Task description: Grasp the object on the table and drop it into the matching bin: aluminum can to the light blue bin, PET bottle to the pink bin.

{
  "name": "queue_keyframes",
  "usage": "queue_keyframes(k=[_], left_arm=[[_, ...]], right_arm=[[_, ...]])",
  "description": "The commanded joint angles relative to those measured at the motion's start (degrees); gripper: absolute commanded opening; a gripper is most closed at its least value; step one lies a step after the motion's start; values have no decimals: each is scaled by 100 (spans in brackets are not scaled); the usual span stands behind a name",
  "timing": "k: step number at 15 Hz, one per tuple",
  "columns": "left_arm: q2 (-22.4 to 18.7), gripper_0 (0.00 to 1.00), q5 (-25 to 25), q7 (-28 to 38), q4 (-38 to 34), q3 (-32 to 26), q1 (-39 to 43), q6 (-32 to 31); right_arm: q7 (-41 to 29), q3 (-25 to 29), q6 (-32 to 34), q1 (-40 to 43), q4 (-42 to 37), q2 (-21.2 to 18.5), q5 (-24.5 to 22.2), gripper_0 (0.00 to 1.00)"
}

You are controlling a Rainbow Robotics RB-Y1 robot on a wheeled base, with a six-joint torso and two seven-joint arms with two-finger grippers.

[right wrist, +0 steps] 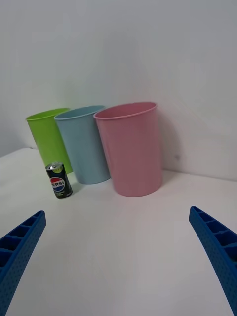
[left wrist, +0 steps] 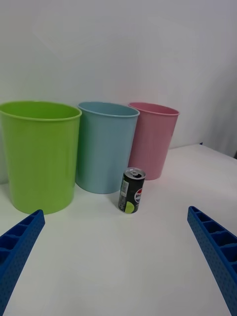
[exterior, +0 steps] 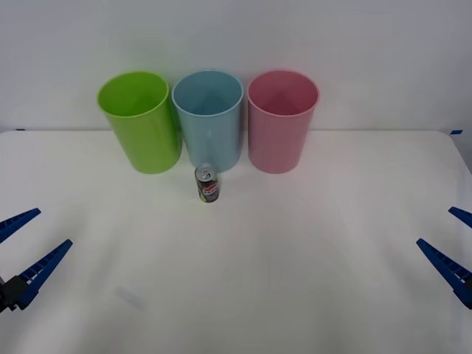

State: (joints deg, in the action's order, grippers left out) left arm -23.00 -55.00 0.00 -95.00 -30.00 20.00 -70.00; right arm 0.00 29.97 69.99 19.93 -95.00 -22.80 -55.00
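The aluminum can (exterior: 207, 184) is standing upright on the white bench (exterior: 295, 258), just in front of the light blue bin (exterior: 209, 118) and apart from it. That bin is sitting between the lime green bin (exterior: 140, 122) on the robot's left and the pink bin (exterior: 281, 120) on its right, all three lining the far edge. The left hand (exterior: 28, 247) is hovering open at the near left, and the right hand (exterior: 451, 243) is hovering open at the near right, both well apart from the can and gripping nothing.
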Motion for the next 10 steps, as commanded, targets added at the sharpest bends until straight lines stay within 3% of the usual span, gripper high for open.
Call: queue_keyframes(k=[1, 5, 10], left_arm=[[0, 100, 0, 0, 0, 0, 0, 0], [0, 100, 0, 0, 0, 0, 0, 0], [0, 100, 0, 0, 0, 0, 0, 0]], right_arm=[[-9, -44, 6, -16, -45, 13, 16, 100], [9, -202, -47, -16, -54, 4, -28, 100], [44, -818, -302, -139, -54, 4, -257, 100]])
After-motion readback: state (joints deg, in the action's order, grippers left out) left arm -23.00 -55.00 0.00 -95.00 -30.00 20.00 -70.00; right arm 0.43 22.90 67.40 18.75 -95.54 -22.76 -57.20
